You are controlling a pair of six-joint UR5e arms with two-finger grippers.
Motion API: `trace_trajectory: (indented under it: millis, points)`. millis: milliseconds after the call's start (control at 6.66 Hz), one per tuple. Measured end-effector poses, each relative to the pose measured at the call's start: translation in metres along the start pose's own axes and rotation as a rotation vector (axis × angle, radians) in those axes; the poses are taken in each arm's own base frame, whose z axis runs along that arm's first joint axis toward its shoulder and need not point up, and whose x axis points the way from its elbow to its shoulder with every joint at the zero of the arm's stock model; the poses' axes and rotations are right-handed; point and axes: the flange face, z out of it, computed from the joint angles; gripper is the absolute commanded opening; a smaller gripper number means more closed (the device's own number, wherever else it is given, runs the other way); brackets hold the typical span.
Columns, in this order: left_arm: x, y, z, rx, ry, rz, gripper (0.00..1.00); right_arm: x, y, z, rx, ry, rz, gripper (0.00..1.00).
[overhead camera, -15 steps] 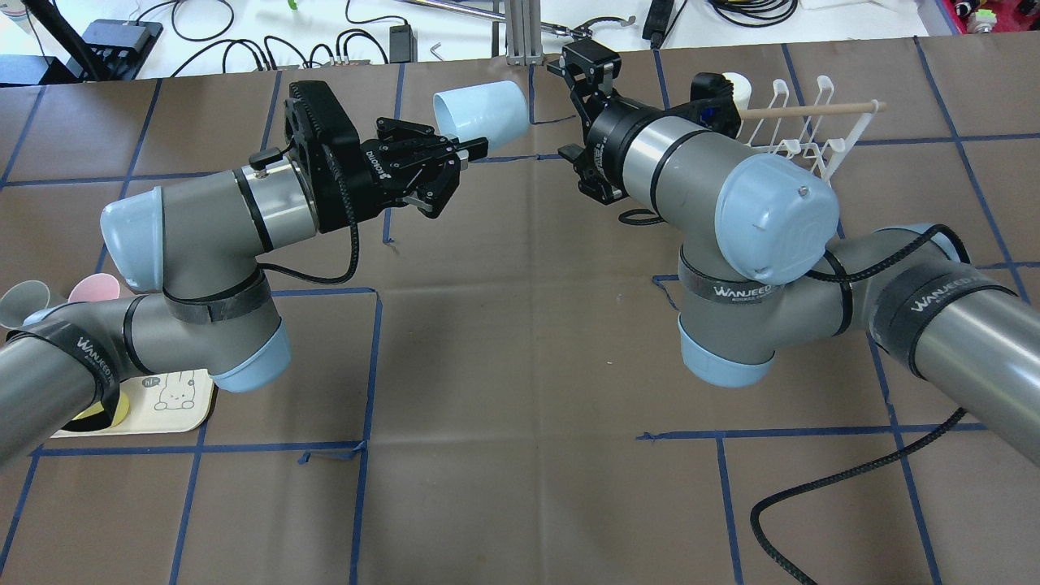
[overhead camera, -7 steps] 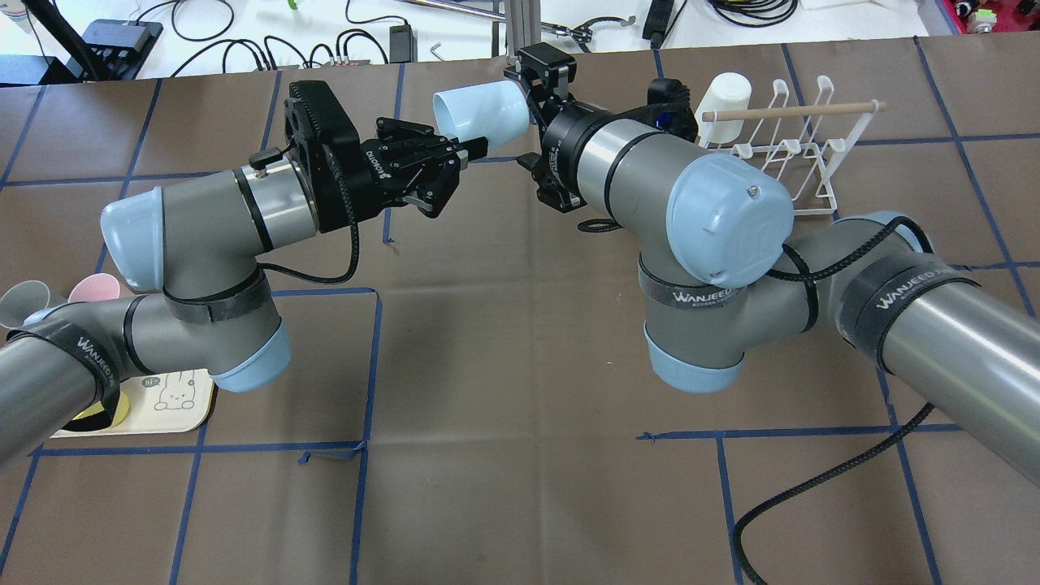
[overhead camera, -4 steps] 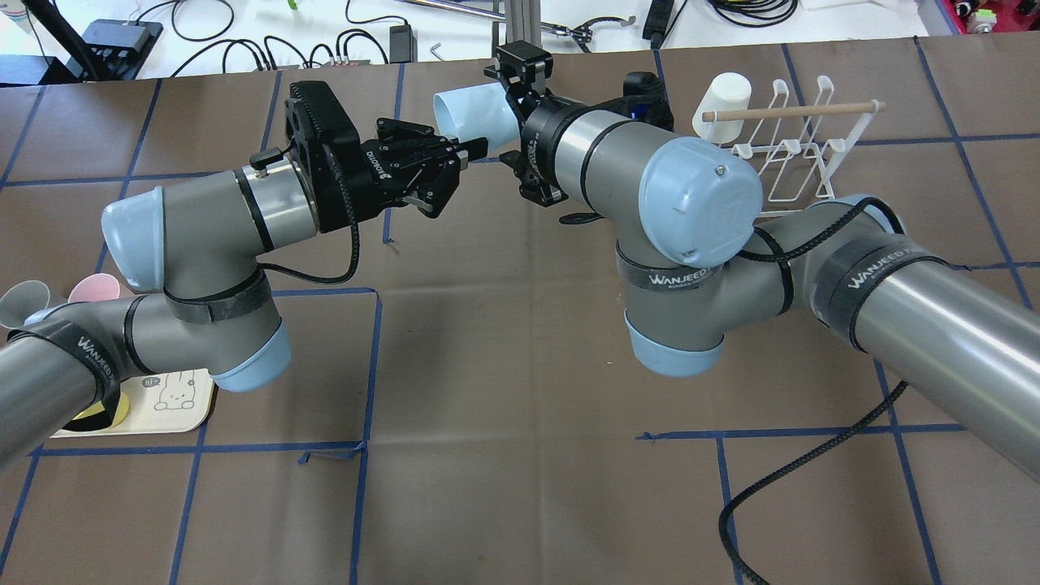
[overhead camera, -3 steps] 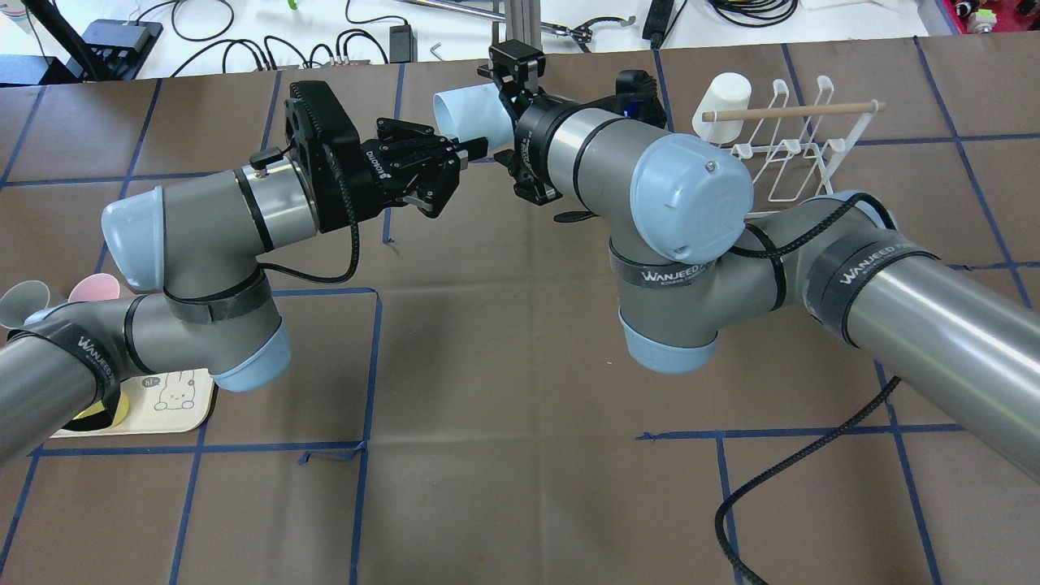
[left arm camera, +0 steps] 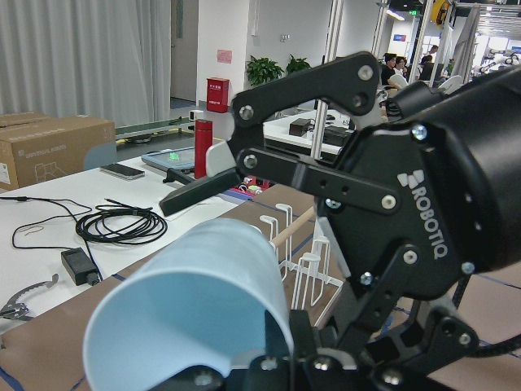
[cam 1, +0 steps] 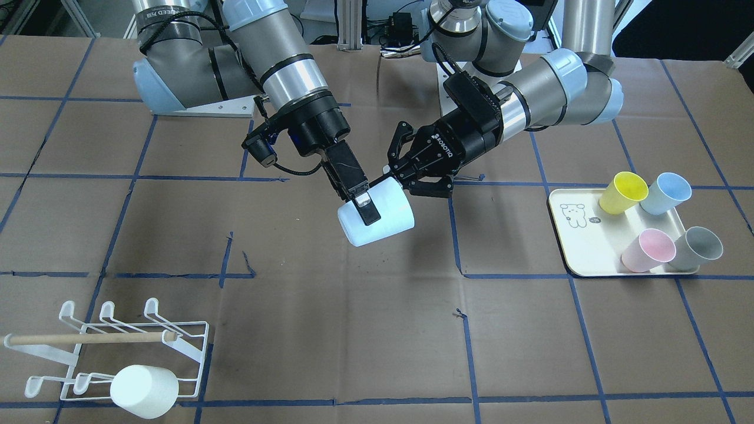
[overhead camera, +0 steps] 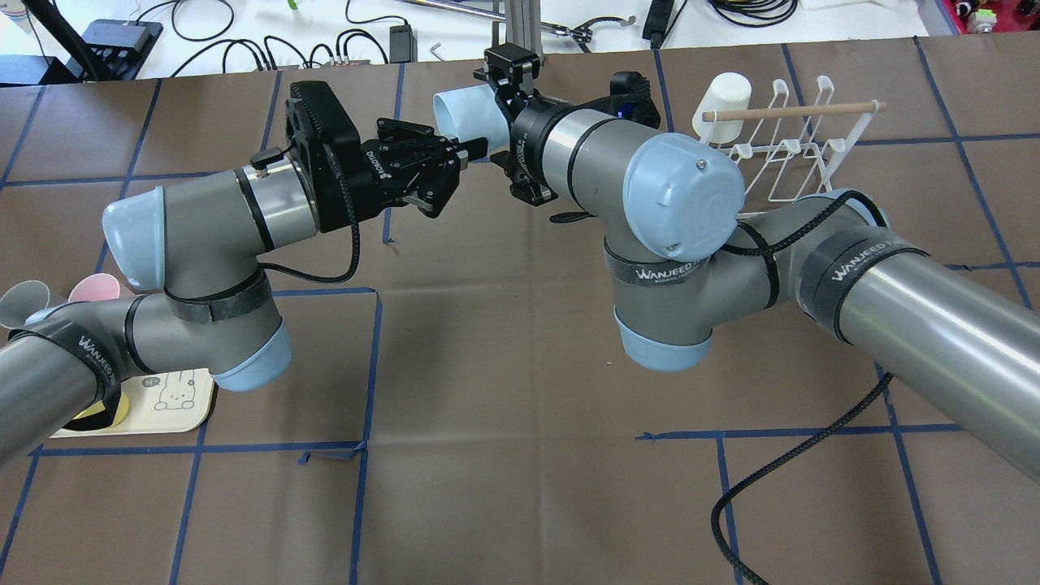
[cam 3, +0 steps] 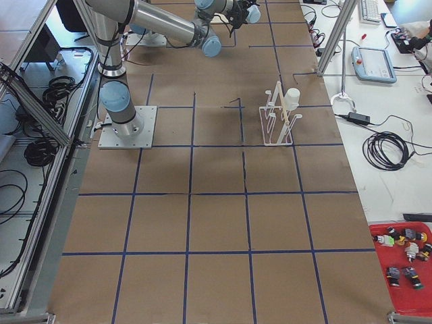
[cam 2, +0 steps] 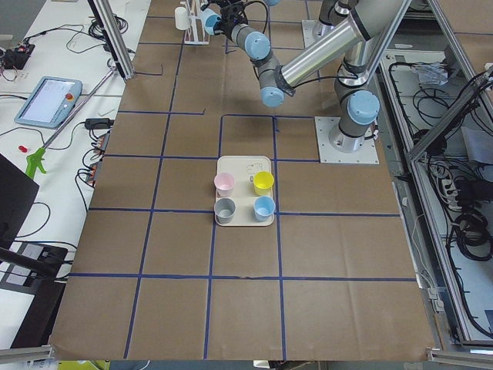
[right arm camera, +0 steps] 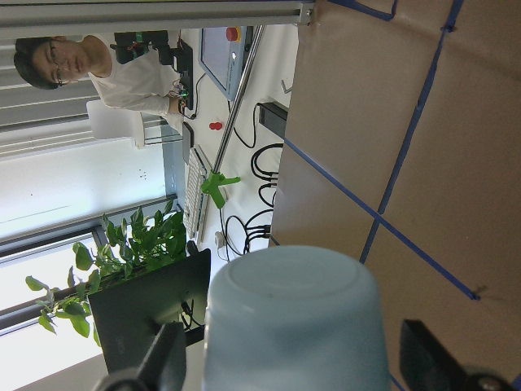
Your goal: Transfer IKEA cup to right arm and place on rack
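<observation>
Between the fingers of the right gripper [right arm camera: 299, 358], the pale blue cup [cam 1: 386, 225] is hanging on its side in mid-air, closed end facing that gripper's wrist. Right jaws are standing wide, straddling the base with a gap showing on each side, gripping nothing. Opposite it, the left gripper [cam 1: 402, 181] is pinching the cup's rim, clamped on the wall. Well away from both grippers, on the right gripper's outer side, the rack [cam 1: 88, 338] is carrying one white cup [cam 1: 144, 391].

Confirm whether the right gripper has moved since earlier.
Yes. Seen from overhead, the right gripper went left, away from the rack, and now straddles the pale blue cup in the left gripper.
</observation>
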Motion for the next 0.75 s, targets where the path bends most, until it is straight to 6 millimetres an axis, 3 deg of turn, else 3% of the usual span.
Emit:
trace_trajectory:
  millis: [150,300,601,751]
  points:
    - [0.0002,-0.0003,-0.0001,0.0,0.0,0.0,0.07,0.0,0.0002,0.0,-0.002,0.0,-0.004,0.43]
    - [0.0002,-0.0004,-0.0002,0.0,0.0,0.0,0.16,0.0,0.0003,0.0,-0.005,0.0,-0.009,0.34]
    - [-0.0001,-0.004,-0.0009,0.004,-0.003,0.005,0.87,-0.0002,0.0006,-0.0006,-0.01,0.0,-0.016,0.3]
    - [-0.0006,-0.0053,-0.001,0.005,-0.004,-0.004,0.98,-0.0003,0.0007,-0.0006,-0.011,0.0,-0.016,0.3]
